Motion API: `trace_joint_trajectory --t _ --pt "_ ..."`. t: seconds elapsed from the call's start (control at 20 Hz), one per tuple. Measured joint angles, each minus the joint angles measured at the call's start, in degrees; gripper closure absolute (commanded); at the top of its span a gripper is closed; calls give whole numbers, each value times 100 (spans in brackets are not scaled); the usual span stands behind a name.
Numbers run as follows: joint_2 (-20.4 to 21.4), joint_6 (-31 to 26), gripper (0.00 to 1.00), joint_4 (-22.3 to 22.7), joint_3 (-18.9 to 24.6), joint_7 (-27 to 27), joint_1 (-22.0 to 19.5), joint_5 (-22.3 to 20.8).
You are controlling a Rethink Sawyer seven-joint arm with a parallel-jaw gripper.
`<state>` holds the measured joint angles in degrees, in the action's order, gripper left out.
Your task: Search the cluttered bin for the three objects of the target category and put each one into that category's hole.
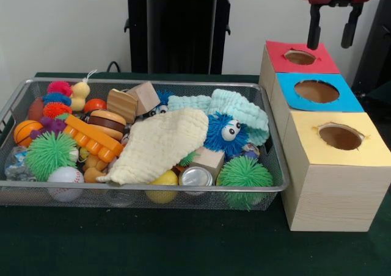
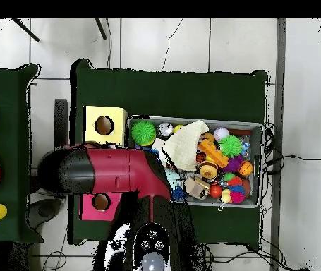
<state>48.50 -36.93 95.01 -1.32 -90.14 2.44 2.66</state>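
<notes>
- While the hand [image 1: 334,35] hangs above the red-topped box [image 1: 292,68] at the far right of the front view, its two black fingers [image 1: 314,29] stand apart with nothing between them.
- Three wooden boxes sit in a row on the right of the worktop [image 1: 183,245], each with a round hole in a coloured top: red farthest, then the blue-topped box [image 1: 317,102], then the yellow-topped box [image 1: 336,172] nearest.
- To their left lies a wire mesh bin [image 1: 153,190], just beside the boxes and crowded with toys.
- A cream cloth [image 1: 160,145] sprawls across the middle of the heap; a pale green knitted cloth [image 1: 241,108] lies behind it on the far right.
- A blue fuzzy toy with eyes [image 1: 225,132] sits between the two cloths.
- Green spiky balls rest at the near left [image 1: 49,154] and near right [image 1: 244,173]; a small baseball [image 1: 65,181] and a metal can [image 1: 195,177] lie against the near wall.
- Wooden blocks [image 1: 134,100] and a toy burger [image 1: 107,123] lie farther back; a mini basketball [image 1: 24,131] sits at the left end.
- Which three things belong to the target category cannot be told.
- The worktop is covered in dark green cloth; behind it is a pale wall.
- From overhead, the red arm [image 2: 113,171] crosses the boxes, and the floor [image 2: 191,42] is light tile with cables lying on it.
</notes>
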Motion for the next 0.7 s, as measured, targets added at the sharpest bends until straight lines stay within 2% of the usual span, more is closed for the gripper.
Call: trace_joint_trajectory --t 0.35,0.7 --pt "-239 -165 0 -368 7 0 -100 0" --pt "-286 -361 0 -521 26 0 -482 0"
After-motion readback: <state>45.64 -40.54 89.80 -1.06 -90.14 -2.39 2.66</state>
